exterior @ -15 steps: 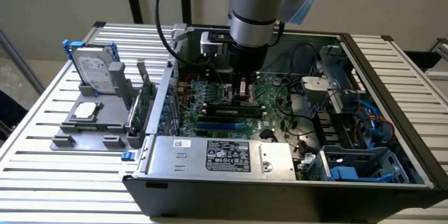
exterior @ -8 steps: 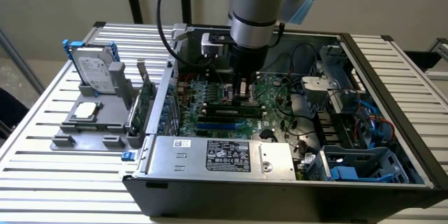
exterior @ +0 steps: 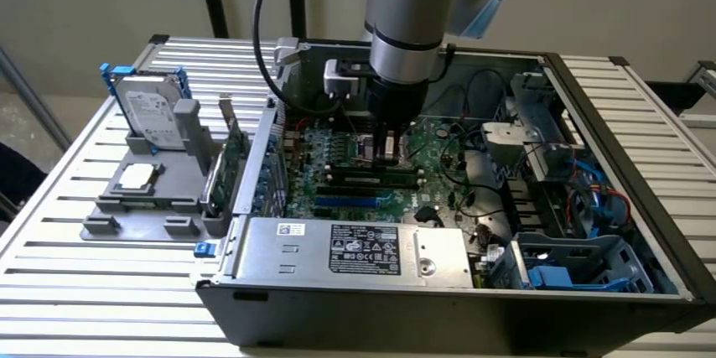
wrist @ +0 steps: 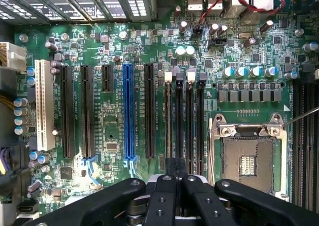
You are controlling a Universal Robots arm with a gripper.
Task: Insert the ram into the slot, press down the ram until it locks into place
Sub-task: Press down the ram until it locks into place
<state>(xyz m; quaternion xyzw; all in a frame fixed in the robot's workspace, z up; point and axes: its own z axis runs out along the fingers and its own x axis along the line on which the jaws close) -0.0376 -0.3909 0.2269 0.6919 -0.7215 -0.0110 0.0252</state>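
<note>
Beyond the near silver metal power-supply box [exterior: 370, 249] and the short blue socket [exterior: 352, 201], the long thin green ram [exterior: 370, 176] with black chips seems to stand in the narrow black plastic slot [wrist: 178, 116]. Locking looks unconfirmed. The black gripper [exterior: 388, 150], fingers drawn together, sits atop it.

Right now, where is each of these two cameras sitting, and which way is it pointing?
Exterior view: sits off the arm, above and in front of the open computer case, looking down into it; the robot's arm comes down from the top, its gripper low over the motherboard.
Wrist view: rides on the wrist, facing straight down at the motherboard; the gripper pokes in over the black slots.
Shared: the motherboard, the blue socket and the gripper.
</note>
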